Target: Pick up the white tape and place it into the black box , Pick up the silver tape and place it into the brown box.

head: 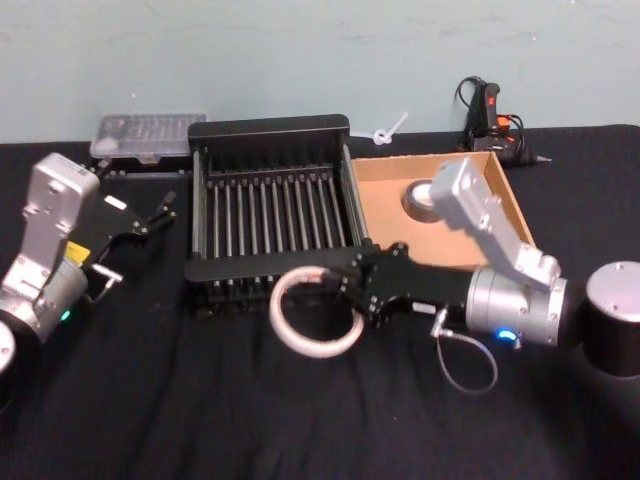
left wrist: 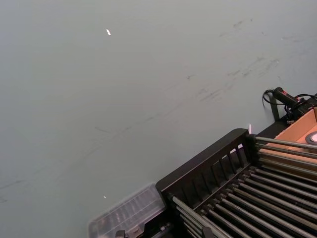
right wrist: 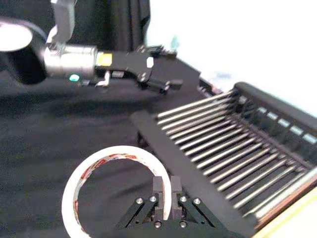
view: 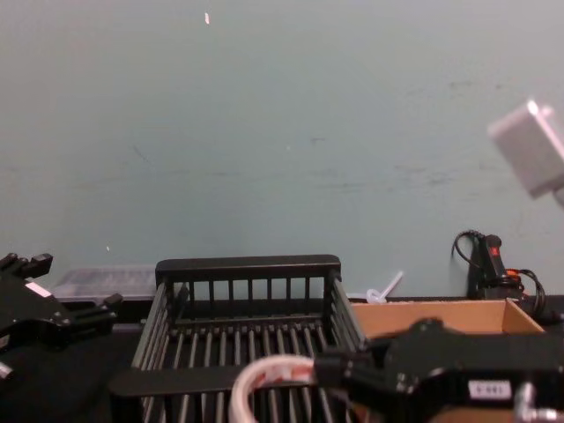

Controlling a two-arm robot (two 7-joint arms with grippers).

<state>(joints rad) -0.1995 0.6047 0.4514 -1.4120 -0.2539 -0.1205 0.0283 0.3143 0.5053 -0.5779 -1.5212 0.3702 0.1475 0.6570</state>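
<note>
The white tape, a thin ring with red print inside, hangs just in front of the black box's near rim. My right gripper is shut on the ring's right side; in the right wrist view its fingers pinch the white tape. In the chest view the white tape shows low at the crate's front. The silver tape lies inside the brown box, right of the black box. My left gripper hovers open left of the crate, holding nothing.
A clear plastic case sits behind the crate's left corner. A black and red glue gun and a white plastic tie lie at the back right. Black cloth covers the table, with free room in front.
</note>
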